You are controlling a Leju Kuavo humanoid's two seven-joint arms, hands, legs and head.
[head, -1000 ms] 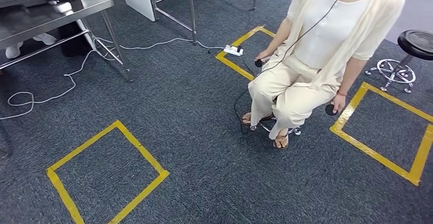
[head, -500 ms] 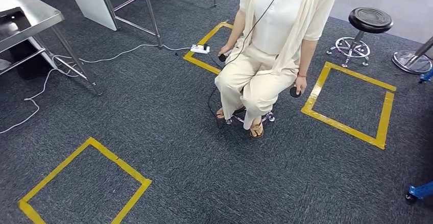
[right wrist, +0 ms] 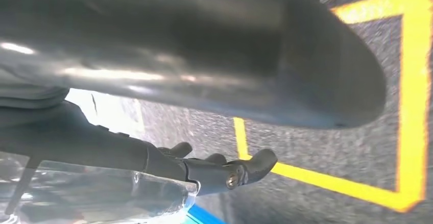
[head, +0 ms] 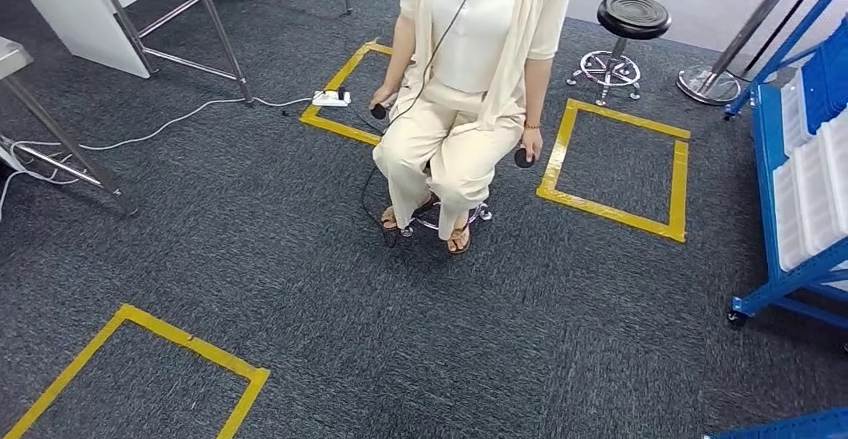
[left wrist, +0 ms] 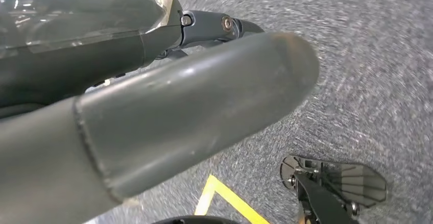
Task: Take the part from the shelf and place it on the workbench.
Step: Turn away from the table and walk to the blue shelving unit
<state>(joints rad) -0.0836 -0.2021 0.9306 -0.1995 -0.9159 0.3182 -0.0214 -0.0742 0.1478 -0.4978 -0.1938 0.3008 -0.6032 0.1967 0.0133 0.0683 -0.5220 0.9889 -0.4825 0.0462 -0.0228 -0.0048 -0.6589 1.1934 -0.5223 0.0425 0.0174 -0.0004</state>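
Dark grey flecked carpet (head: 300, 289) bears yellow tape squares (head: 615, 164); blue shelf (head: 775, 169), black stool (head: 632, 14), cream-clad person (head: 465, 69).

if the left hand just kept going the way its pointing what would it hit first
Most likely the grey carpet: the left hand hangs holding nothing, pointing down at open floor. Yellow tape lies off to the side; depth is unclear.

A person in a cream cardigan and cream trousers (head: 470, 79) sits on a small wheeled stool on the dark grey carpet (head: 300, 289), holding a round black controller (head: 524, 158) in each hand. Just beside the person lies a white power strip (head: 331, 98) with a white cable (head: 160, 131) trailing across the floor. Yellow tape squares (head: 620, 169) mark the carpet. A black round-seated stool (head: 630, 19) stands behind, near a chrome pole stand
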